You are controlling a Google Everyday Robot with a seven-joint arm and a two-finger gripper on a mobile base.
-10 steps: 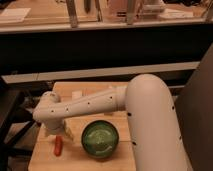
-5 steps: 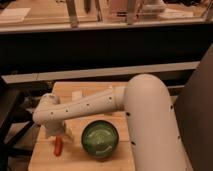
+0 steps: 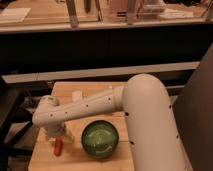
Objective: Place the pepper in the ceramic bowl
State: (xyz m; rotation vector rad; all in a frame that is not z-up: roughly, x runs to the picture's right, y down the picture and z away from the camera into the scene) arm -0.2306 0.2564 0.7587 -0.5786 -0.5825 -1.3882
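At the near edge of a light wooden table (image 3: 42,161) lies the pepper (image 3: 58,146), a small slender red-orange chili, lengthwise toward the viewer, close to the table's left front corner. It rests on the bare wood, outside the bowl.

Just to its right, apart from it, sits the ceramic bowl (image 3: 100,140), round, glossy and dark green, with a pale pattern inside. It is far larger than the pepper and appears to hold nothing.

Right above the pepper's far end hangs the gripper (image 3: 56,135), pointing down at the table. Whether it touches the pepper cannot be told, but it is wide open and holding nothing.

The gripper hangs from a thick white robot arm (image 3: 85,109) dotted with small dark holes. The arm runs from the left side of the table up to a large rounded white shoulder (image 3: 150,120) that fills the right of the scene, passing behind the bowl.

Behind the arm, near the table's far edge, stands a small pale object (image 3: 76,95), too indistinct to name.

Beyond the table runs a pale ledge (image 3: 100,73), then a dark band, then a wooden counter (image 3: 30,15) at the top.
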